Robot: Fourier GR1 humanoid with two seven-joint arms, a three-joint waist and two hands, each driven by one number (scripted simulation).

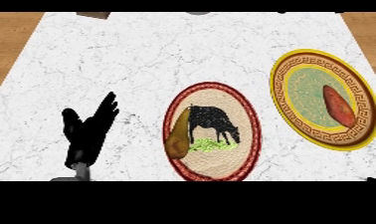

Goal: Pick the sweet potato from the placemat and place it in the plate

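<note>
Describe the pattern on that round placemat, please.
The placemat shows a black cow over green grass on beige weave, rimmed dark red; best seen in the head view.

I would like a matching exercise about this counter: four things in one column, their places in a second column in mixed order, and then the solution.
Things
1. sweet potato
2. brown pear-shaped item
3. left hand
4. cow picture

Places
A. in the middle of the red-rimmed disc
B. at the lower left of the view, open, fingers up
C. on the yellow-rimmed disc, at the right
D. at the left edge of the red-rimmed disc

Pairs: 1-C, 2-D, 3-B, 4-A
</note>
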